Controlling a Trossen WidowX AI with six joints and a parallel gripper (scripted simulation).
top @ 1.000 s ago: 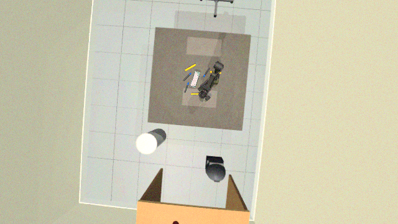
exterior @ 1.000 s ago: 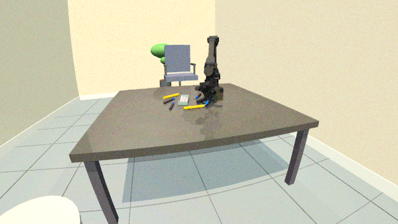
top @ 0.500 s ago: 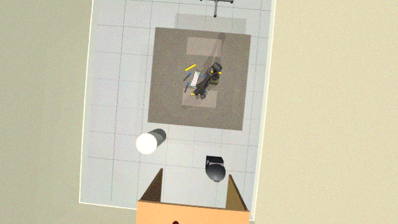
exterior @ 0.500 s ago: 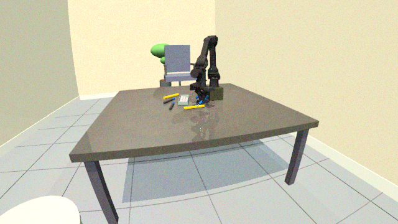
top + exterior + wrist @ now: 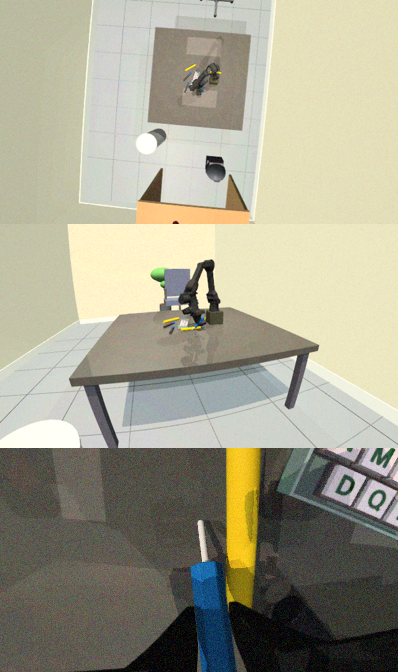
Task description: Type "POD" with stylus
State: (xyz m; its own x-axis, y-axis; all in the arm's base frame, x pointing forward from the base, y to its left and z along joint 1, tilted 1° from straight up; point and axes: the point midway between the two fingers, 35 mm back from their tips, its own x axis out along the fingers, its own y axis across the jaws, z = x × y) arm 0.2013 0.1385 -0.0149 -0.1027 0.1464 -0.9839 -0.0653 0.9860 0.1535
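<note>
My gripper (image 5: 212, 609) is shut on the blue stylus (image 5: 209, 590) (image 5: 196, 326), whose thin white tip points away from the fingers, over the desk and off the keyboard. The keyboard (image 5: 196, 75) (image 5: 183, 323) is small, with a grey-green rim and white keys. In the wrist view its corner, the rim (image 5: 291, 478), is at the upper right, with the D key (image 5: 345, 485), the Q key (image 5: 376, 499) and part of an M key in sight. I cannot see the P and O keys there. The arm partly covers the keyboard in the top view.
A yellow bar (image 5: 242, 508) (image 5: 186, 329) lies just right of the stylus in the wrist view, between it and the keyboard. Another yellow bar (image 5: 190, 67) (image 5: 171, 320) and two dark pens with blue ends (image 5: 187, 76) (image 5: 171, 330) lie to the left of the keyboard in the top view. The arm's base block (image 5: 214, 317) stands behind.
</note>
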